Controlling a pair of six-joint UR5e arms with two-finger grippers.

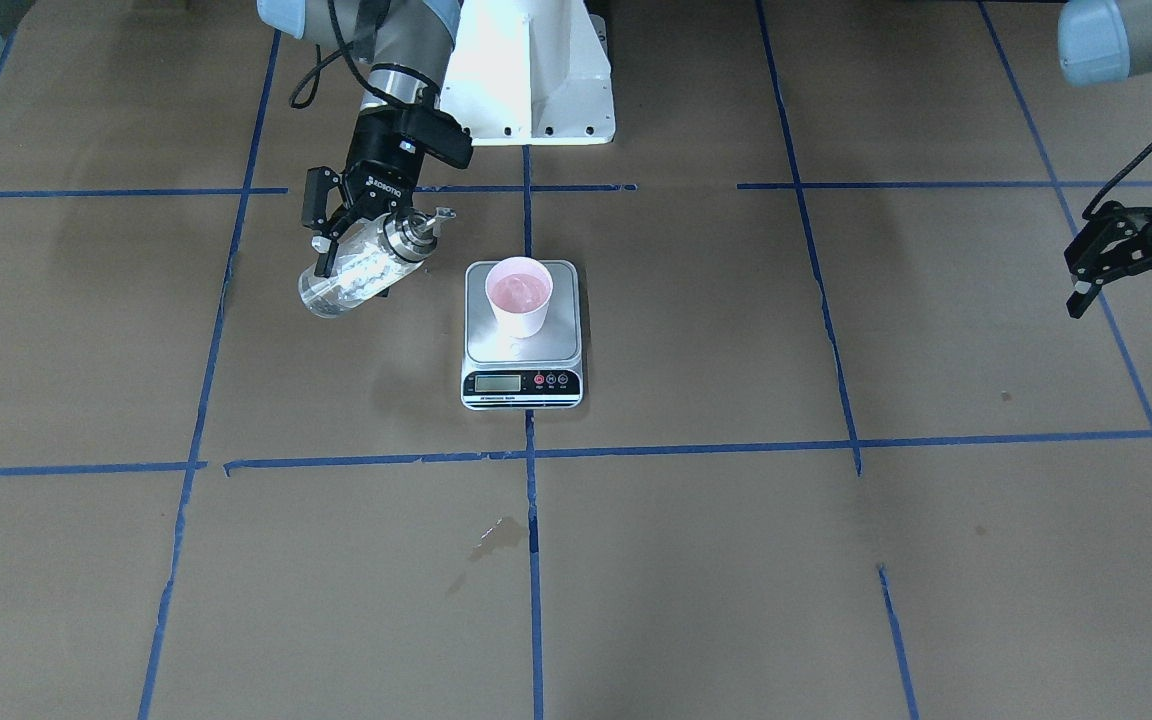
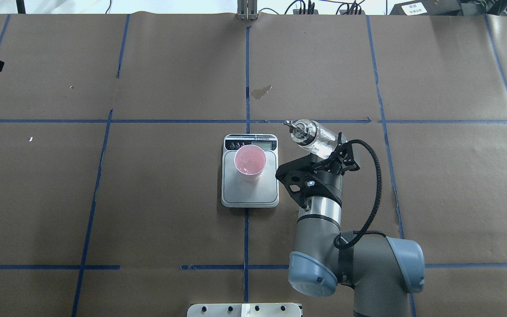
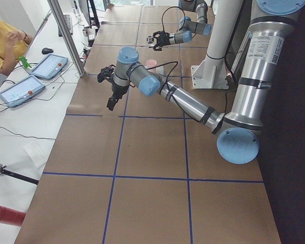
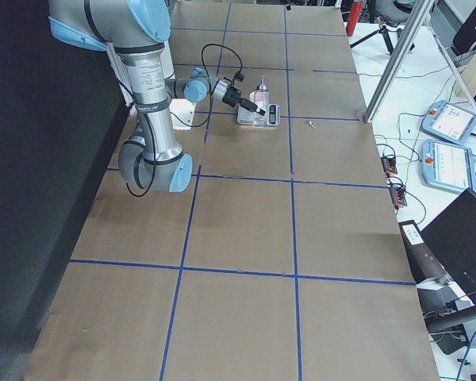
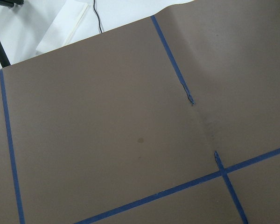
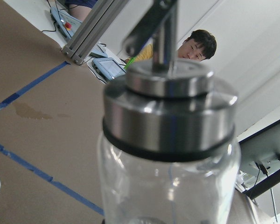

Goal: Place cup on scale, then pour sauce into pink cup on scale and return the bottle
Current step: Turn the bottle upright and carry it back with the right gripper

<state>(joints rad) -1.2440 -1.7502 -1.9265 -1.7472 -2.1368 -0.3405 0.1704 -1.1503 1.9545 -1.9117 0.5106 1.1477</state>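
The pink cup stands upright on the far part of the scale, and its pink inside looks glossy. My right gripper is shut on the clear glass bottle. It holds the bottle tilted in the air beside the scale, silver cap and spout pointing toward the cup but apart from it. From overhead the bottle is right of the cup and scale. The middle of the right wrist view is filled by the cap and bottle. My left gripper is open and empty, far off to the side.
The white robot pedestal stands behind the scale. A dark stain marks the paper in front of the scale. Blue tape lines grid the brown table. An operator and tablets are beyond the table's edge opposite the pedestal.
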